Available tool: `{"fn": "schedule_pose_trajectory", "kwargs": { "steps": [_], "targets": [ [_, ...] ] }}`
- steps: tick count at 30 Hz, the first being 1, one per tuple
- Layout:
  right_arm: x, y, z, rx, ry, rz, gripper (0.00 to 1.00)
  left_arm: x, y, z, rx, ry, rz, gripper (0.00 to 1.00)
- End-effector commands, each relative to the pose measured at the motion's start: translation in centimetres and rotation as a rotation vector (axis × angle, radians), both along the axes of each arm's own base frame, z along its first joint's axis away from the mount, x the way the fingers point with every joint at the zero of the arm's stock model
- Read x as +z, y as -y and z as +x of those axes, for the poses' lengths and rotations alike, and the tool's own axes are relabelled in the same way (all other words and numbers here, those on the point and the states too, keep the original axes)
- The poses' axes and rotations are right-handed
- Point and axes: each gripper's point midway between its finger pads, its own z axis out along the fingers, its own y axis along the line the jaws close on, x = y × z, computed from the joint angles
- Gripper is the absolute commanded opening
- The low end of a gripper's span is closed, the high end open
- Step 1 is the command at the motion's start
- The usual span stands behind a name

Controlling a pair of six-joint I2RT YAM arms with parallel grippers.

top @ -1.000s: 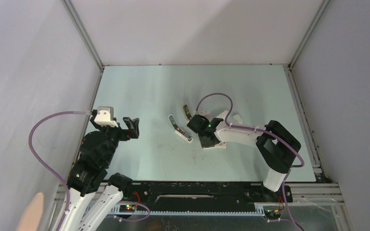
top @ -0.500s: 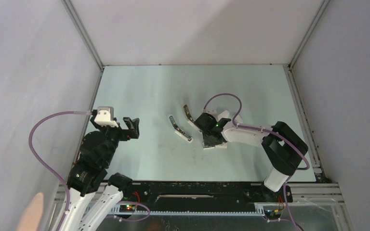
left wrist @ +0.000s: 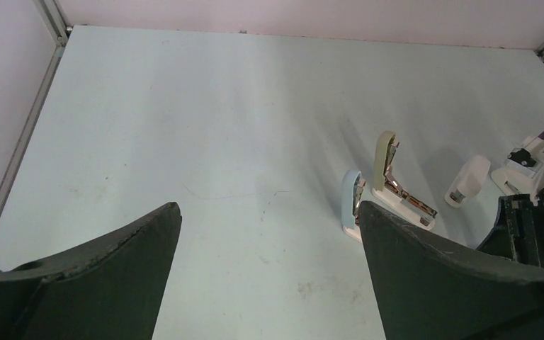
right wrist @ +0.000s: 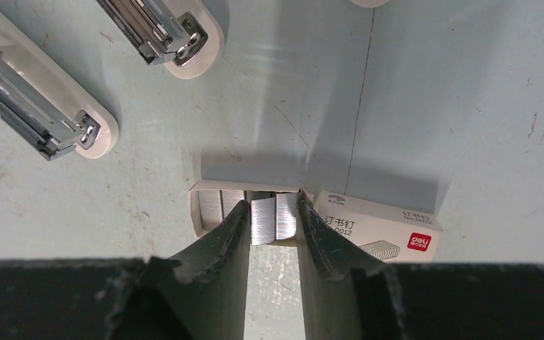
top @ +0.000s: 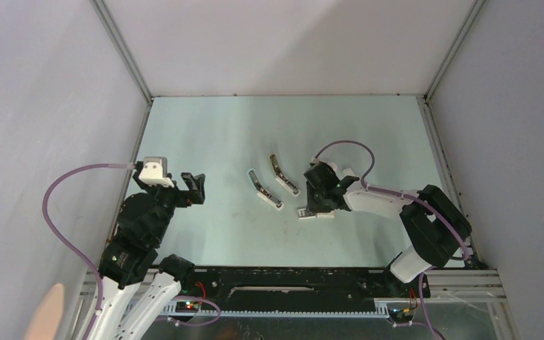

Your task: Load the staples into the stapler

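Within the last second the right gripper [right wrist: 273, 207] has swung right, clear of the open stapler [top: 283, 176]. It now pinches the staples [right wrist: 273, 222] inside their box [right wrist: 375, 230] on the tabletop [top: 212, 142]. Lifting them out appears due. The left gripper [left wrist: 268, 210] hangs spread, idle.

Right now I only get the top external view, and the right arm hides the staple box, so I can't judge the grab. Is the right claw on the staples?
Observer: Right wrist view: the right claw straddles the staples in the slid-out tray.
Operator: Clamped?
Observer: Yes; its fingers sit close against both sides.
Operator: And the other arm?
Observer: Left wrist view: the left claw is open and empty.
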Motion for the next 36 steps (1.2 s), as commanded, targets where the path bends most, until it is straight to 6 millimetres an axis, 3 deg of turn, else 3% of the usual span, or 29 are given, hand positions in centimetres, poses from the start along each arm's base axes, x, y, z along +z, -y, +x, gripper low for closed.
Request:
{"fn": "schedule_pose_trajectory", "kwargs": {
  "steps": [1,10,18,25,36],
  "targets": [
    [-0.3,-1.0,-1.0,0.014,-0.049,0.135,0.24,0.8,0.5,0.2,-0.025,0.033,-0.008,0.98],
    [1.6,-1.0,-0.8,0.019,-0.013,0.265,0.23,0.9,0.6,0.1,-0.029,0.036,-0.01,0.98],
    [3.7,-0.8,-0.2,0.027,0.068,0.272,0.23,0.9,0.5,0.1,-0.029,0.038,-0.01,0.98],
    [3.9,0.1,-0.3,0.031,0.108,0.054,0.24,0.9,0.6,0.1,-0.031,0.038,-0.01,0.98],
    [3.1,-1.4,0.2,0.052,0.108,-0.158,0.29,0.9,0.6,0.1,-0.029,0.04,-0.011,0.98]
  ]
}}
